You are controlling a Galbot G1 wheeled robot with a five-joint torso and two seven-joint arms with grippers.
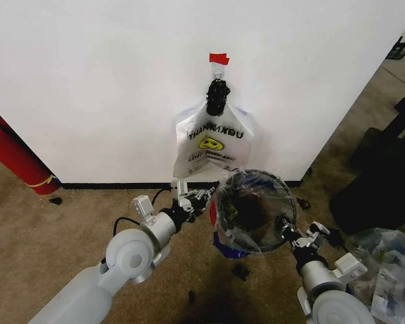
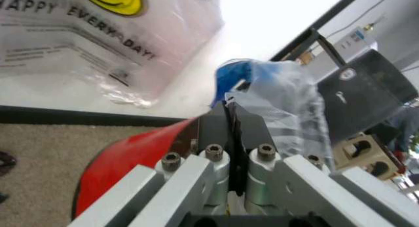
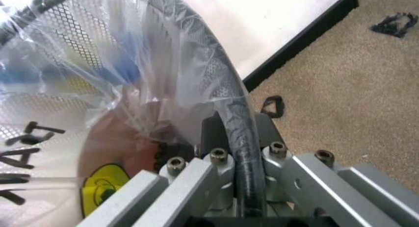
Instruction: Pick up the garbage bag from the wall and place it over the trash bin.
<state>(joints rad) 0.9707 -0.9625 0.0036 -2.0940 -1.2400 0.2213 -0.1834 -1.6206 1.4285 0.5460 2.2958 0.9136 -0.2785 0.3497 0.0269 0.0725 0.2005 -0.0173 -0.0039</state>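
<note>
Two bags are in sight: the thin see-through garbage bag with blue edges is draped over the small round black mesh trash bin, and a whiter flat bag with a yellow smiley hangs on the white wall just behind. One bin stands between my two grippers. My left gripper pinches plastic at the bin's left rim; my right gripper is clamped on the near-right rim. To the left, bare brown carpet runs to a red fire extinguisher; to the right lies a clear plastic heap. My left wrist view shows the bin's red base; my right wrist view shows rim and film pressed between the fingers.
</note>
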